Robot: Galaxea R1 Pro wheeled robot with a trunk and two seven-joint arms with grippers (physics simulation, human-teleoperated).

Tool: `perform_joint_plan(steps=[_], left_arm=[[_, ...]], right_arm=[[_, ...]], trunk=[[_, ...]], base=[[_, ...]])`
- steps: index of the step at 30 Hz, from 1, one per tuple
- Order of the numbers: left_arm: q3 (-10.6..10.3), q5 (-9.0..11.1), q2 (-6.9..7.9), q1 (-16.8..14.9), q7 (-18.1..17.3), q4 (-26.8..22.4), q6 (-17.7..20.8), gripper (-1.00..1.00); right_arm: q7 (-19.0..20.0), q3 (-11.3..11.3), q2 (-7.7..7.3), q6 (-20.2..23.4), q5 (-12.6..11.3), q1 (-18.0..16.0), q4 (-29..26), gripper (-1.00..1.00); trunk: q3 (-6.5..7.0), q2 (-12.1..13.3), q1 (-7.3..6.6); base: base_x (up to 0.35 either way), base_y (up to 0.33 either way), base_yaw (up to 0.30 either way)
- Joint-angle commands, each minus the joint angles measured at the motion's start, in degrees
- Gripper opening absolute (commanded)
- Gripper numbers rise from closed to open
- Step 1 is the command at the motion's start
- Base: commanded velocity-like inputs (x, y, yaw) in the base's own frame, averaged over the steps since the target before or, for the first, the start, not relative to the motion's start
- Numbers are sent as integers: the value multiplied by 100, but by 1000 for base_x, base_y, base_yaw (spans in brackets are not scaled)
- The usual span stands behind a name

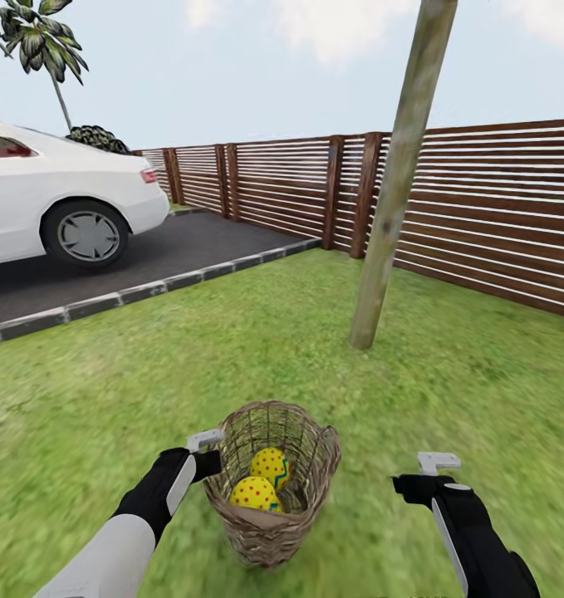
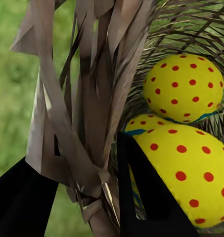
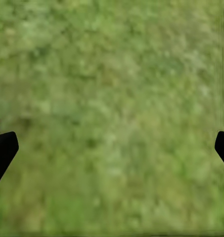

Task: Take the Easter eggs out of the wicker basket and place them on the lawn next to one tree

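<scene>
Stretching across the scene: the lawn [image 1: 232, 349] is filling the garden, running up to a kerbed driveway [image 1: 149, 257] at its left edge and a slatted fence [image 1: 481, 216] at its far edge.
Car: a white car [image 1: 57, 199] is sitting on the driveway.
Tree: the tree [image 1: 394, 183] is leaning slightly, its trunk meeting the grass near the fence, well beyond the basket.
Basket: the wicker basket [image 1: 269, 490] is tilting on the grass between the two arms, near the lawn's near edge.
Eggs: two Easter eggs [image 1: 269, 465] are showing inside the basket in the head view; the left wrist view is showing a third one [image 2: 141, 123] peeking between them.
Left jaws: the left gripper [image 2: 87, 197] is straddling the basket's braided rim [image 2: 87, 98], one finger inside beside the eggs and one outside, jaws parted around the wicker.
Right jaws: the right gripper [image 3: 112, 148] is hanging over bare grass just beside the basket, jaws spread wide and holding nothing.
</scene>
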Motion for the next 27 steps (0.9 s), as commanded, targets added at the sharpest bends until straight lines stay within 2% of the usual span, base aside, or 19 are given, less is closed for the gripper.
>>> perform_joint_plan(steps=[1,5,7,9,27], left_arm=[[21,59,-4,-1,30,-13,30,-100],[21,68,-4,-1,21,-29,30,-100],[21,247,2,-1,21,-31,30,-100],[21,320,4,-1,21,-31,30,-100],[29,332,4,-1,21,-31,30,-100]], right_arm=[[36,-1,3,28,57,-4,-6,100],[31,4,2,-3,67,-4,127,100],[27,11,3,-195,79,-4,232,100],[27,13,3,-260,83,-4,298,100],[27,30,3,-303,84,-4,469,100]], trunk=[[16,39,-23],[91,200,-111],[127,280,-155],[163,360,-199],[486,1082,-594]], base=[[0,0,-242],[0,0,-172],[0,0,-17],[0,0,-2],[0,0,0]])
